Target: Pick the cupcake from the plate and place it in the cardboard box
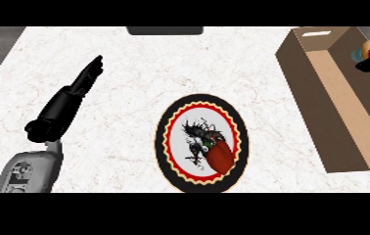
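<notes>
The plate [168, 146] lies at the counter's middle front, black-rimmed with a red zigzag ring and a dark painted figure at its centre, partly covered by a red object. No cupcake stands on it. The open cardboard box [334, 111] stretches along the right side. At the view's right edge, over the box's far end, a small orange and teal piece of the cupcake [366, 49] shows. A black part of my right hand [362, 65] sits right beside it; the rest is cut off. My left hand [86, 77] rests open at the left, fingers straight and pointing away.
A dark flat object [165, 31] sits at the counter's far edge, behind the plate. White marbled counter [239, 62] spreads between the plate, the box and my left forearm [29, 173].
</notes>
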Robot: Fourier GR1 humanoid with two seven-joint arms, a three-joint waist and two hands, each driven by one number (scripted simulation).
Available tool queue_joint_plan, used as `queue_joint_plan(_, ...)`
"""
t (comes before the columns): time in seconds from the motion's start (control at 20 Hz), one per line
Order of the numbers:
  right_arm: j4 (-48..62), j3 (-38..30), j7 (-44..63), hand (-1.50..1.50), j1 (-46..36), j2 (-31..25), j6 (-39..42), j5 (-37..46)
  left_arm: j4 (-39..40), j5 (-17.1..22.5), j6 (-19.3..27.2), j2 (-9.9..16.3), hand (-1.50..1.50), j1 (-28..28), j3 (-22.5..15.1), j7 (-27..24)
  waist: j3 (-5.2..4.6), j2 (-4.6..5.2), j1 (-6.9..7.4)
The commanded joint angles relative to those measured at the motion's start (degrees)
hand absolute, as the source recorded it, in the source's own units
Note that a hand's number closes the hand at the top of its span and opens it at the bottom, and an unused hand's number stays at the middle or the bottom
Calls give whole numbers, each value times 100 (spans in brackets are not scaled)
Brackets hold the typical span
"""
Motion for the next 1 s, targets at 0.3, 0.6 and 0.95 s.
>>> queue_joint_plan(0.3,-1135,-574,-1504,-150,829,197,-474,-888,165,-34,3,-22,0,-31,65,-79,3,-9,-72)
queue_joint_plan(0.6,-1476,-2340,-1745,-150,293,601,-2210,-2142,-29,-36,-19,-48,0,168,-7,-74,26,-29,-64)
queue_joint_plan(0.95,-1970,-3354,-2202,-150,1160,587,-2557,-3049,-207,120,-220,140,0,70,149,73,4,-9,-18)
